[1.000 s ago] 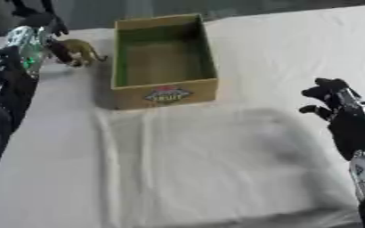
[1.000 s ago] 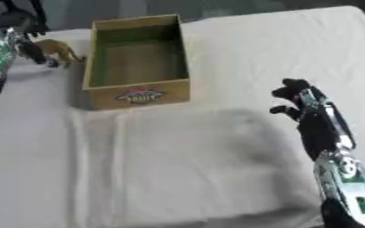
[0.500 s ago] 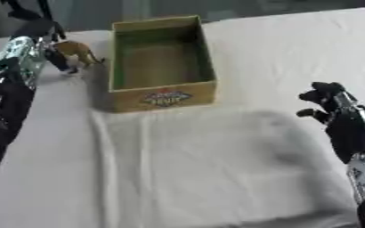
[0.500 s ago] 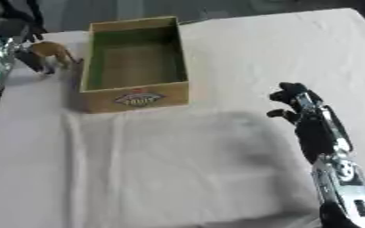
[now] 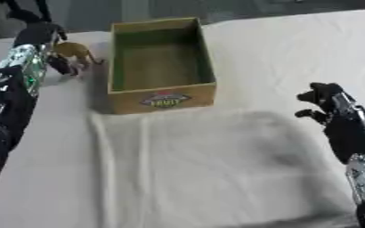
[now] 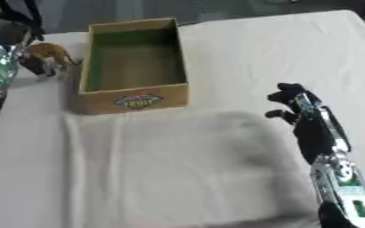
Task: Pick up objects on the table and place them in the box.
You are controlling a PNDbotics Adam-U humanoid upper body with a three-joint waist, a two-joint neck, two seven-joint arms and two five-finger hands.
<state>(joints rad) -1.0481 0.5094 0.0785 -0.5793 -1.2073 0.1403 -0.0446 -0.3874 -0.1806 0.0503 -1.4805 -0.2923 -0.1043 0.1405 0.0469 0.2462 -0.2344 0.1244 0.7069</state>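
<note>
A small brown toy animal (image 5: 77,50) stands on the table just left of the cardboard box (image 5: 164,99), which is open at the top with nothing in it. My left hand (image 5: 39,34) reaches in along the left edge. Its dark fingers (image 5: 62,65) curl around the toy's left end, and the toy still stands on the table. My right hand (image 6: 291,100) hovers at the right, level with the box's front, with its fingers curled and holding nothing.
A folded white cloth (image 5: 209,169) lies spread in front of the box and covers the near middle of the table (image 5: 294,49). Dark legs of something stand beyond the table's far left corner (image 5: 26,9).
My left hand has closed in on the toy animal, which has stayed in place. My right hand has barely shifted.
</note>
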